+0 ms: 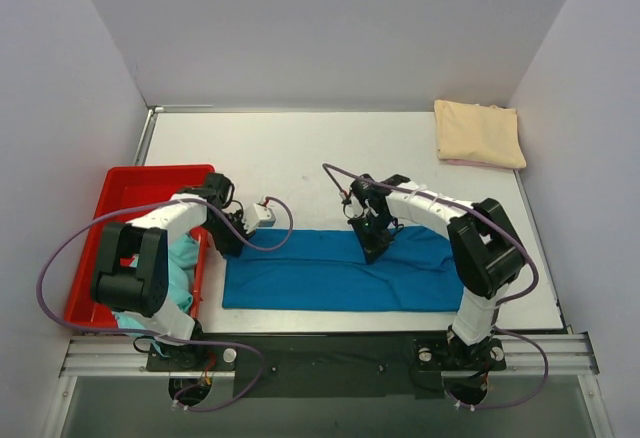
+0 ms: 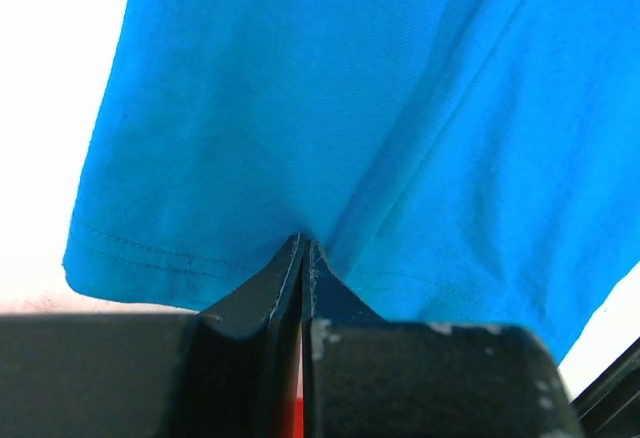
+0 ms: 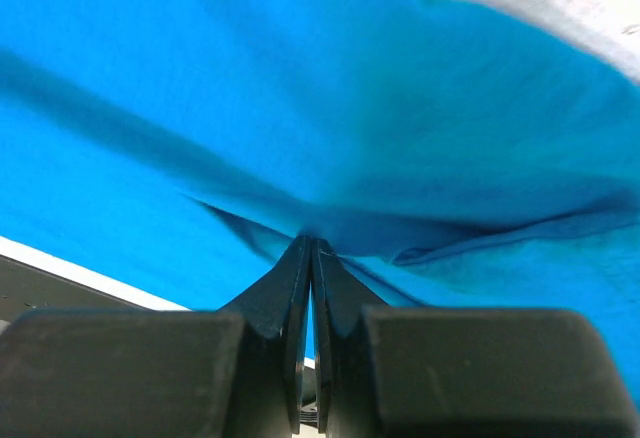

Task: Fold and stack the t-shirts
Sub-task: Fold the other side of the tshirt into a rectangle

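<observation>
The deep blue t-shirt (image 1: 340, 273) lies as a long folded band across the front of the table. My left gripper (image 1: 232, 246) is at its far left edge, shut on a pinch of the blue cloth (image 2: 300, 108); the jaws meet at the fabric (image 2: 303, 241). My right gripper (image 1: 373, 249) is over the shirt's far middle, shut on a raised fold of the blue cloth (image 3: 330, 108), which tents up at the fingertips (image 3: 312, 242). The cream-beige t-shirt (image 1: 480, 133) lies folded at the back right corner. The teal t-shirt (image 1: 181, 266) lies crumpled in the tray.
The red plastic tray (image 1: 130, 190) stands at the left edge of the table, right beside the left arm. White walls close in the table on three sides. A metal rail (image 1: 330, 343) runs along the near edge.
</observation>
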You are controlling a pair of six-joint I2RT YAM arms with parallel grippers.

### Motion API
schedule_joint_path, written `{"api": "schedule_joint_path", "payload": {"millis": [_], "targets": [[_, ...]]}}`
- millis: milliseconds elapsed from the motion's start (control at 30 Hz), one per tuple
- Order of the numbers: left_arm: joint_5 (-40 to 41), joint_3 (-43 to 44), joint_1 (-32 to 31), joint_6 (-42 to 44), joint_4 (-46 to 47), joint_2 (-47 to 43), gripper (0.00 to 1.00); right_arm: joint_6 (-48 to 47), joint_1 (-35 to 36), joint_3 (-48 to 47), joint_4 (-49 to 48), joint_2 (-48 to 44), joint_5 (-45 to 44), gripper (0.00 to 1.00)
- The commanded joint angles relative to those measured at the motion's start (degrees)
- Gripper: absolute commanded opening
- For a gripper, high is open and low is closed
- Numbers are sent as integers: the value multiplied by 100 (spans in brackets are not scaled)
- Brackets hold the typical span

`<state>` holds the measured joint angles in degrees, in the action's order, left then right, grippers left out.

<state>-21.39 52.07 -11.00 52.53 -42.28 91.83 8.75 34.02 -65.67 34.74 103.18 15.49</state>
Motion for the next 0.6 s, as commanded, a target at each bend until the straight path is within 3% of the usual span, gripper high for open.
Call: {"api": "schedule_joint_path", "payload": {"millis": [0,167,333,433,567], "targets": [[195,-66,55,143,1,-209,10,197,158,195,121,-184,-45,0],[469,-215,90,257,18,-341,11,294,166,423,217,-157,-177,0],[215,-119,90,389,-253,-674,14,346,123,353,226,-1007,-291,0],[-14,-40,98,424,-360,-825,16,478,-219,353,209,-1317,-642,0],[-138,75,90,293,-281,-843,17,628,-765,432,139,-1029,-915,0]]}}
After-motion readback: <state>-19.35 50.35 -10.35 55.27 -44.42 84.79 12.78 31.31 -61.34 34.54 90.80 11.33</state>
